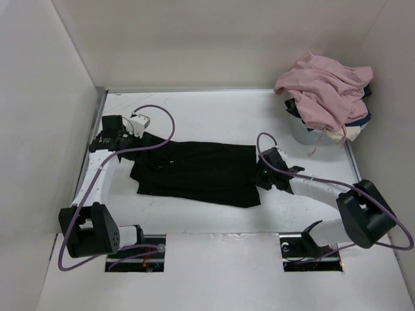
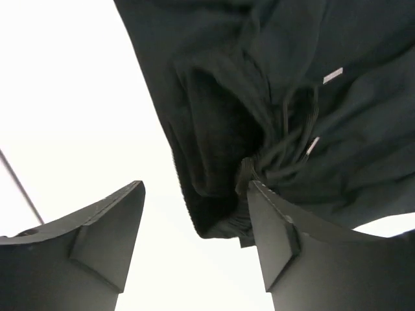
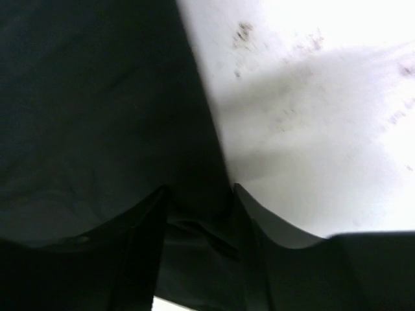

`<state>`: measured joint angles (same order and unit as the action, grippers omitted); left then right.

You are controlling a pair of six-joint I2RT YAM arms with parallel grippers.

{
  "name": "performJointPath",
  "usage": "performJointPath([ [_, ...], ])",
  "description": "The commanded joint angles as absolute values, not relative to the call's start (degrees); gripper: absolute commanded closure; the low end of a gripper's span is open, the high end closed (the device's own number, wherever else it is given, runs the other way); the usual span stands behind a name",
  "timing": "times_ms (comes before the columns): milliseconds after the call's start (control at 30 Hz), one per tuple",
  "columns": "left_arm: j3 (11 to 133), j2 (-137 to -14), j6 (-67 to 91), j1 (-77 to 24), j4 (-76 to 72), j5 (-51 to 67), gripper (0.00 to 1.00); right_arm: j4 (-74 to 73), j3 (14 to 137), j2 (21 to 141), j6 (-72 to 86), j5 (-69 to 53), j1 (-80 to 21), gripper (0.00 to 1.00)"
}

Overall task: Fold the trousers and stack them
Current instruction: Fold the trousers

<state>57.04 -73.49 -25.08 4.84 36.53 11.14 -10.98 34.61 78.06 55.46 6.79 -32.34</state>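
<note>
Black trousers (image 1: 194, 172) lie folded flat on the bench (image 1: 214, 116)
Left jaws spread beside the waistband; right jaws straddle a cloth edge, grip unclear

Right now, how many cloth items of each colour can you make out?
Black: 1, the trousers
Pink: 1, the pink garment
Navy and cream: 1, the navy and cream cloth, half buried
Total: 3

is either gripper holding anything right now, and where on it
Nothing in the left gripper, jaws open beside the trousers. The right gripper straddles their edge; grip cannot be told.
</note>
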Motion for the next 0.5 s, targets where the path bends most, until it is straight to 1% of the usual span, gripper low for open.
performJointPath([
  [0,59.85,-73.12,-24.43,4.79,38.85,12.74,0.36,-7.74,34.81,80.68,55.72,4.49,-32.65,0.54],
  [33,59.51,-73.91,-24.35,4.79,38.85,12.74,0.35,-7.39,34.89,81.03,55.90,3.18,-32.65,0.59],
  [133,58.80,-75.41,-24.00,5.32,38.67,12.22,0.35,-7.82,35.16,80.86,56.60,2.20,-32.65,0.80],
  [233,57.75,-78.21,-23.64,5.58,37.10,12.30,0.34,-8.35,34.81,79.64,57.48,1.58,-32.65,0.96],
  [300,57.48,-81.54,-23.21,5.15,35.43,11.69,0.34,-9.40,34.45,78.32,57.57,1.49,-32.04,1.00],
  [467,60.37,-88.24,-20.22,4.09,32.87,10.89,0.35,-18.08,36.55,71.64,52.49,3.16,-26.16,1.00],
])
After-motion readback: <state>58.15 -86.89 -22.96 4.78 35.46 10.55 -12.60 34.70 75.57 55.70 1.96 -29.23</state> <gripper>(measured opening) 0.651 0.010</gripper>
